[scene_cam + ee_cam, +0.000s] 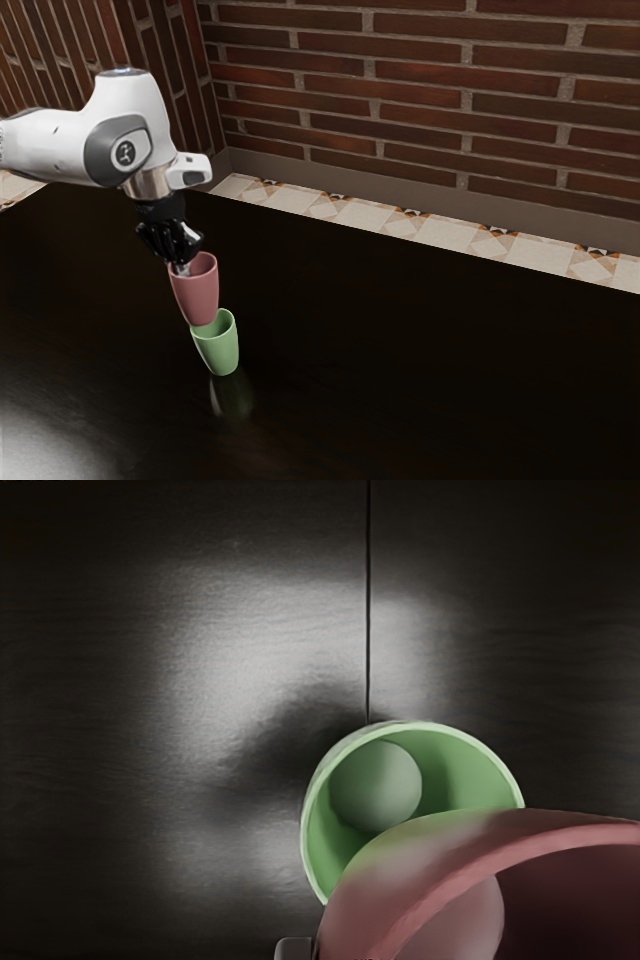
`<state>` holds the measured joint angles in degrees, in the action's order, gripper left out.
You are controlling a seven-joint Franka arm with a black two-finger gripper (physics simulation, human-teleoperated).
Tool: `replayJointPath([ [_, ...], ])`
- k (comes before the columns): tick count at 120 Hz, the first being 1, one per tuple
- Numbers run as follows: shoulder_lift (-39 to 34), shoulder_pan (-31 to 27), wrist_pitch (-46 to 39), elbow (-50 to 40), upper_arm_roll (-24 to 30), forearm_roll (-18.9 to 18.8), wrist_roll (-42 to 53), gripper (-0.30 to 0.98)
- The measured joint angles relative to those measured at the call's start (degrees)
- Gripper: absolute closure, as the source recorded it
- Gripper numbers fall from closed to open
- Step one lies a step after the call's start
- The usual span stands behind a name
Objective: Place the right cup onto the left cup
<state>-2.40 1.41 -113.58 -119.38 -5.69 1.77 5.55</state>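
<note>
While my pincer [182,269] is gripping one pink cup [198,296] by its rim, one green cup [219,352] is standing below, slightly to the exterior view's right.

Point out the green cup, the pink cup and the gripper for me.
Green cup [219,352]: exterior view, on the outer side of its body.
Pink cup [197,295]: exterior view, on the outer side of its body.
Gripper [182,269]: exterior view, midway between its fingertips, by the pink cup's rim.
</note>
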Motion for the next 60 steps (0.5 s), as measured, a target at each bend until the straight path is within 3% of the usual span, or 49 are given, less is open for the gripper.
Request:
replayJointPath([
  [60, 3.37, 0.79, -3.79, 0.71, 0.01, 0.81, 4.58, 0.79],
])
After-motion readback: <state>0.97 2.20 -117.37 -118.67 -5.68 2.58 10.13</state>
